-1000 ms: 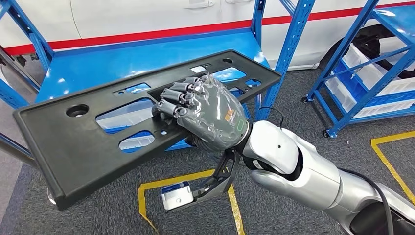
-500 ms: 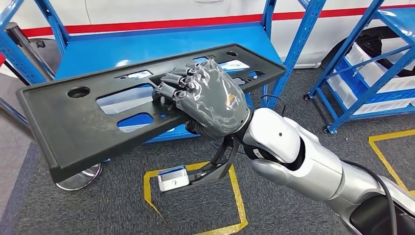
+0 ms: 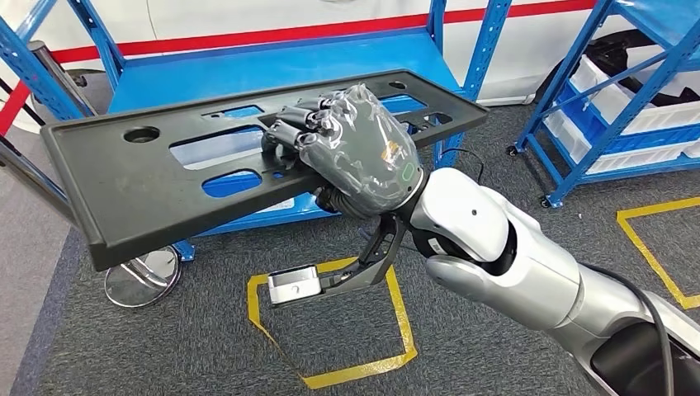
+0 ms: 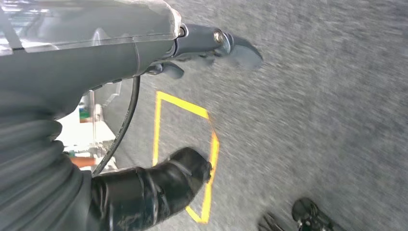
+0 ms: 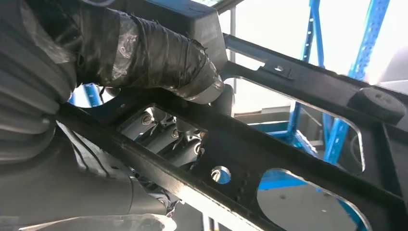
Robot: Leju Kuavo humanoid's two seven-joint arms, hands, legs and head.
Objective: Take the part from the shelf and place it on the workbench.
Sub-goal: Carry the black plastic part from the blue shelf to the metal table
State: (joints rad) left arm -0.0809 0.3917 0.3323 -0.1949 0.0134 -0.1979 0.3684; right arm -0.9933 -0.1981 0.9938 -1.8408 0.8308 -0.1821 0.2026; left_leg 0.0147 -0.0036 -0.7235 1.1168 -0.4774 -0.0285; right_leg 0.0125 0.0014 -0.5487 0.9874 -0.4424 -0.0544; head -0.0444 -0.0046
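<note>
gripping the part [image 3: 248, 157], the right hand [image 3: 351, 153] is seen nearest, at the end of the silver right arm [image 3: 512, 272]. its fingers [image 3: 293, 136] are hooked through one of the long holes in the part and clamped on a bar of it. in the right wrist view the taped thumb [image 5: 159, 57] is pressed against the part's underside, so the bar is squeezed from both sides.

the left hand [image 4: 144, 48] is hung low over the grey floor [image 4: 312, 96]. its fingers [image 4: 226, 43] are held out fairly straight and nothing is held in them.

the part is a long flat black panel with holes cut in it. it is held up in the air, off the shelf, with one end stuck far out to the robot's left. yellow tape lines [image 3: 330, 330] are marked on the floor below it.

behind the part, the blue shelf [image 3: 248, 74] is seen, and a second blue rack [image 3: 627, 124] with white bins is stood off to the right. no desk is seen.

the part is held by one hand only, near its middle. the long end could be tipped down by its own weight, and the part could be slipped out of the fingers. a shelf post could also be bumped by that long end when the robot is turned.
</note>
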